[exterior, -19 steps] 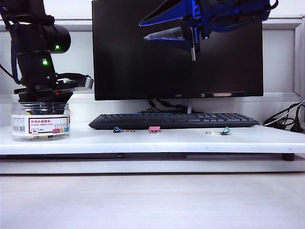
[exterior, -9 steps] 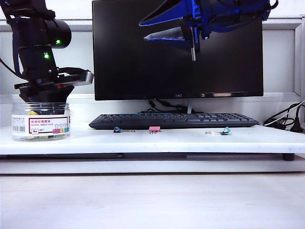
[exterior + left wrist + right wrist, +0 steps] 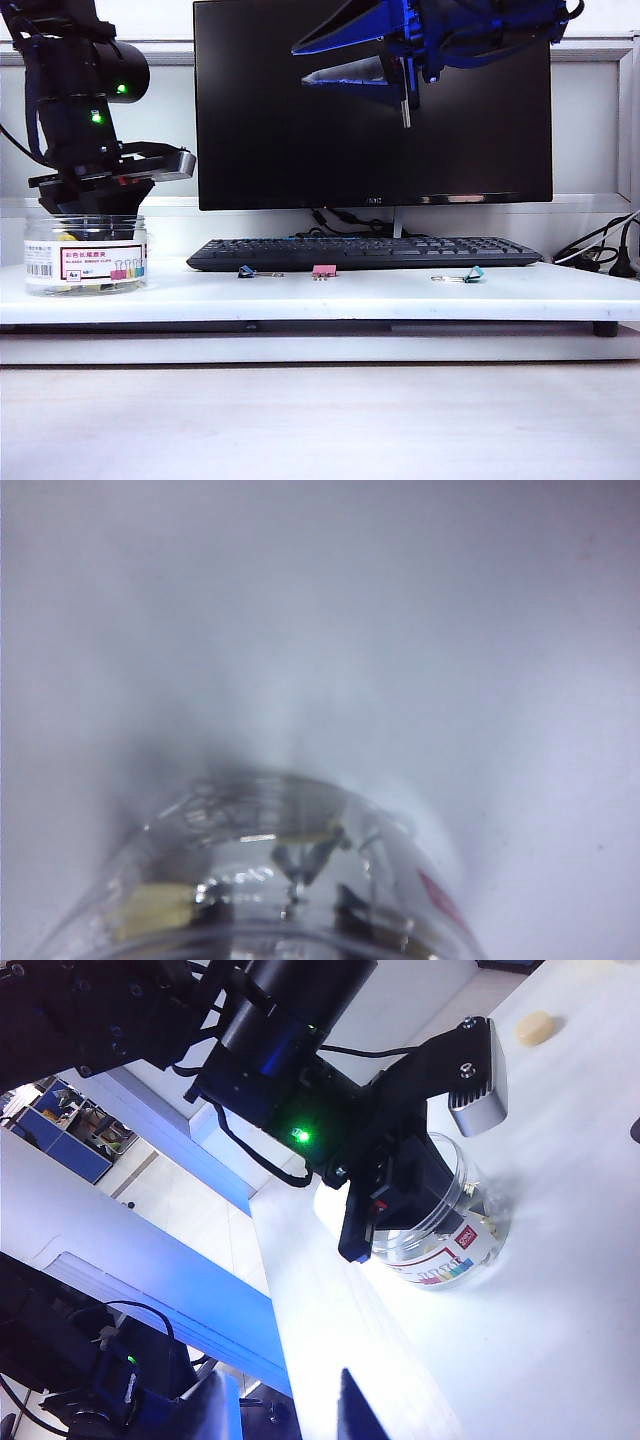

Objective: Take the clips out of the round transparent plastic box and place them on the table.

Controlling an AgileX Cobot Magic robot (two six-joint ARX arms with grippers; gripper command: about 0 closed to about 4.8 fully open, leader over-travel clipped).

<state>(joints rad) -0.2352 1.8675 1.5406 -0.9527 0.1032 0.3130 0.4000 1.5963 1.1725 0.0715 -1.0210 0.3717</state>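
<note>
At far left of the white table point(image 3: 400, 295), the clear plastic jar point(image 3: 86, 255) stood upright w/ yellow clips point(image 3: 155, 910) inside. Left tool point(image 3: 92, 205) sat in the jar's mouth, tips hidden; can't tell whether it was spread or pinching a clip. Right tool point(image 3: 350, 50) hung high in front of the monitor point(image 3: 372, 105), fingers apart, empty. Risks: tips may snag the rim and tip or drag the light jar; a loosely pinched clip could slip back in.
</note>
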